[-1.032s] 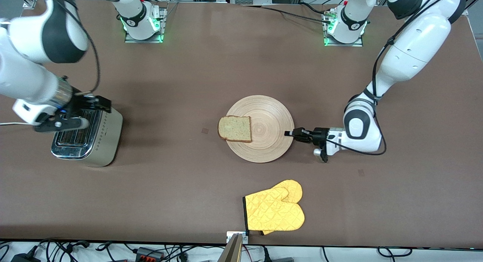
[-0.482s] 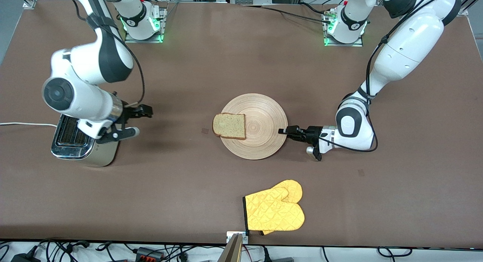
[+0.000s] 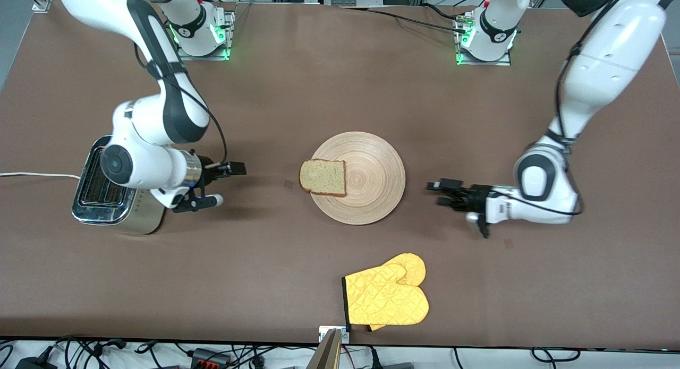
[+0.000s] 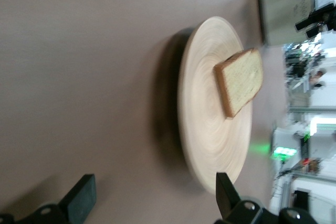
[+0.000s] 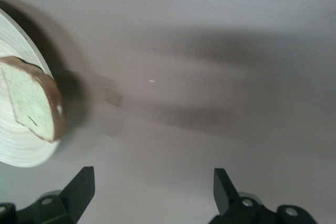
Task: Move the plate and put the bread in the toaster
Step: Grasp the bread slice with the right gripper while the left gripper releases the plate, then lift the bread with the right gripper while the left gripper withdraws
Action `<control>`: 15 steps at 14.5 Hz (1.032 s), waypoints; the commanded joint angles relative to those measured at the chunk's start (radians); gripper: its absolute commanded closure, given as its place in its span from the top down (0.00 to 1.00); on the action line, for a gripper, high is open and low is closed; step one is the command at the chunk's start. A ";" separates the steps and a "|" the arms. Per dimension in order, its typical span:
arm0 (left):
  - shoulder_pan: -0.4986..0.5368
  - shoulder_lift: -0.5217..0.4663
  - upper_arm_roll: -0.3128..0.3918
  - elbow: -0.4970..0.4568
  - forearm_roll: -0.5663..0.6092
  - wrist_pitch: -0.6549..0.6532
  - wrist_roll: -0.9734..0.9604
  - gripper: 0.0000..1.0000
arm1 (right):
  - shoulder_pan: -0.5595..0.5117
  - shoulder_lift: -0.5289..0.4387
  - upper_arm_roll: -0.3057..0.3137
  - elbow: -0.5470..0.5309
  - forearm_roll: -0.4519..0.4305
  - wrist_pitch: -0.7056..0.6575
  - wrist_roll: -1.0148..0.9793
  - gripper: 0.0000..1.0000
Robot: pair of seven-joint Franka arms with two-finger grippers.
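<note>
Both pincers moved: left pincer [image 3: 436,193] off plate [image 3: 372,199], right pincer [image 3: 229,183] nearing bread [image 3: 323,177].

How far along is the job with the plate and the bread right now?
Looks done: the plate lies flat mid-table and the left gripper is open, clear of its rim. In hand: the right gripper, open and empty, is well above the table between toaster and plate, aimed at the bread. Left: the slice overhangs the plate's rim ungrasped; it still needs picking up and slotting in.
</note>
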 commanded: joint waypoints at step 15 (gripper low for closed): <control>-0.107 -0.278 -0.014 0.168 1.075 -0.364 -0.628 1.00 | 0.226 0.188 -0.006 0.020 0.478 0.296 0.037 1.00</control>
